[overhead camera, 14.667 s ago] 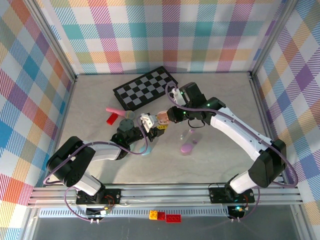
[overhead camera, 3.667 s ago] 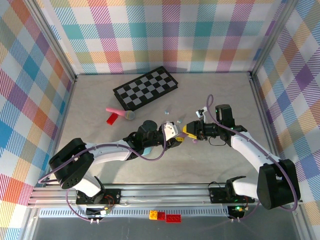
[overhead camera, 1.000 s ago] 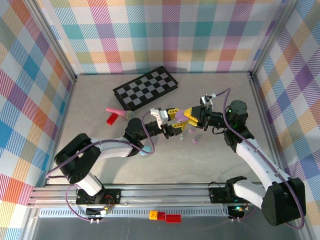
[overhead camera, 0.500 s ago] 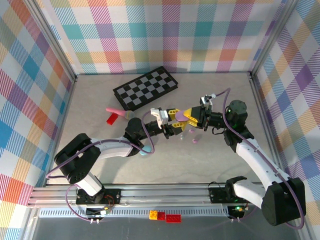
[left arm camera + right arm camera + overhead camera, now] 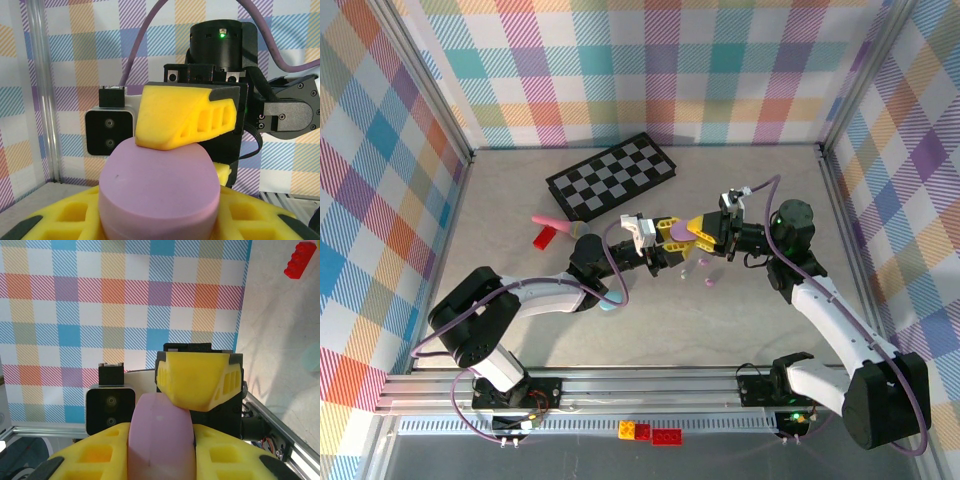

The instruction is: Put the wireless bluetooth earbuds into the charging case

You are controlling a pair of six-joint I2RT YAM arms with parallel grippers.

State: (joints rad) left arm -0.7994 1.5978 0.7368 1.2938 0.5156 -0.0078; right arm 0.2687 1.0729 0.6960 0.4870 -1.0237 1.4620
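pink stick (image 5: 545,219): lies on the table at the left, beside the red block.
red block (image 5: 544,237): flat on the table, touching or just beside the pink stick.
chessboard (image 5: 610,178): folded flat, toward the back wall, set at a slant.
teal piece (image 5: 608,303): on the table, partly hidden under the left arm.
toy bricks (image 5: 650,432): yellow and red, in a row on the front rail.
left claw (image 5: 667,244): narrow, its yellow fingers closed on the purple case from the left.
purple case (image 5: 677,232): oval shell, held up off the table between both claws at mid-table.
case contents: cannot tell; the shell looks shut, with a seam running round its lower edge in the left wrist view.
right claw (image 5: 701,232): narrow, gripping the same purple case from the right.
earbuds: three tiny pieces, one pale (image 5: 703,264) and two purple (image 5: 710,283), loose on the table on the near side of the right claw, outside the case.
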